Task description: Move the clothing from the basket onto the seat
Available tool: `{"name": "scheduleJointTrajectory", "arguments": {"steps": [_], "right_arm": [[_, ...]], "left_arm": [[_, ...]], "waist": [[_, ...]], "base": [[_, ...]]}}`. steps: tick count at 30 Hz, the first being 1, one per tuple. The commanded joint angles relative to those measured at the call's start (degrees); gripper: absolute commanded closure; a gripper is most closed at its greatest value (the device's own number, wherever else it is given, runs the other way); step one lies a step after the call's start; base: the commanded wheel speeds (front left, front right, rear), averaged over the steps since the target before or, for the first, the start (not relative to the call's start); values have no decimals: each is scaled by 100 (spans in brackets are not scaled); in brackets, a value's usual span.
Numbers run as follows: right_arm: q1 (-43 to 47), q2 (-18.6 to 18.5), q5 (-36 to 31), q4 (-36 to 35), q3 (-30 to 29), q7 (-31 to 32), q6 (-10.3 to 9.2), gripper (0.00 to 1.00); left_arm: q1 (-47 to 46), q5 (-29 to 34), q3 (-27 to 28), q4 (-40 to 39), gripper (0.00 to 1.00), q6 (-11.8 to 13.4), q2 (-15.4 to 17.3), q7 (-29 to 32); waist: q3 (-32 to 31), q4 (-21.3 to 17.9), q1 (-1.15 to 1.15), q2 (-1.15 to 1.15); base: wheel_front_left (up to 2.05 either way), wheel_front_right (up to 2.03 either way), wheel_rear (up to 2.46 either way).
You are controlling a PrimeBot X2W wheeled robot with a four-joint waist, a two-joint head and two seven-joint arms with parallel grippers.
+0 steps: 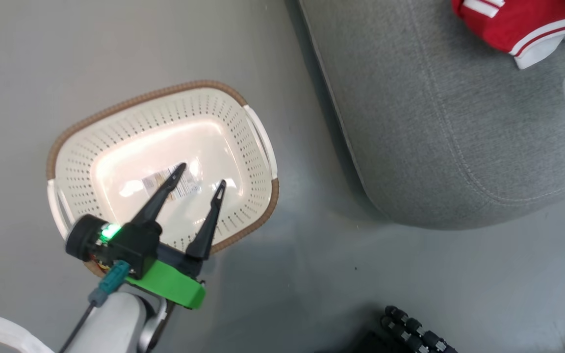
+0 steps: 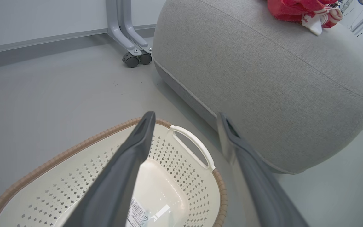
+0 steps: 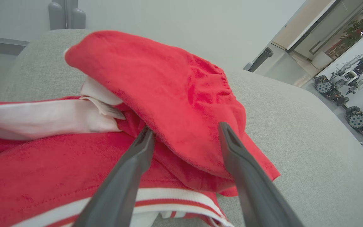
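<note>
The red clothing lies on the grey seat; the basket beside the seat holds none. Right hand spread around a fold, which could snag on withdrawal; left hand spread

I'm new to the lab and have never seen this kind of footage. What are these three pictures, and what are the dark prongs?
One moment, three cameras on a two-armed wheeled robot. The head camera looks down at the floor: a basket, with nothing in it but a sticker, beside a grey seat. The prongs are gripper fingers. The left gripper hangs over the basket, jaws open, holding nothing. The other two pictures come from wrist cameras looking along each arm's fingers. The right gripper stands open over red clothing lying on the seat; whether it touches the fabric is unclear.
</note>
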Motion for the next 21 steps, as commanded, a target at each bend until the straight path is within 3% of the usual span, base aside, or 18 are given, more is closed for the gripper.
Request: {"name": "scheduleJointTrajectory", "arguments": {"steps": [1, 10, 16, 21], "right_arm": [[194, -138, 112, -77, 136, 1, -10, 0], [889, -585, 932, -1134, 930, 0, -10, 0], [1373, -670, 1321, -2103, 969, 0, -10, 0], [1883, -531, 1491, -2892, 891, 1, -10, 0]], "left_arm": [[124, -82, -27, 65, 0, -12, -101, 1], [474, -22, 223, 277, 0, -12, -646, 1], [741, 45, 524, 307, 0, -12, -881, 2], [961, 101, 783, 282, 0, -12, -1020, 2]], "waist": [[-749, 52, 0, 0], [-1871, 48, 0, 0], [-2457, 126, 0, 0], [-2850, 294, 0, 0]], "base": [[0, 0, 0], [0, 0, 0], [0, 0, 0], [0, 0, 0]]}}
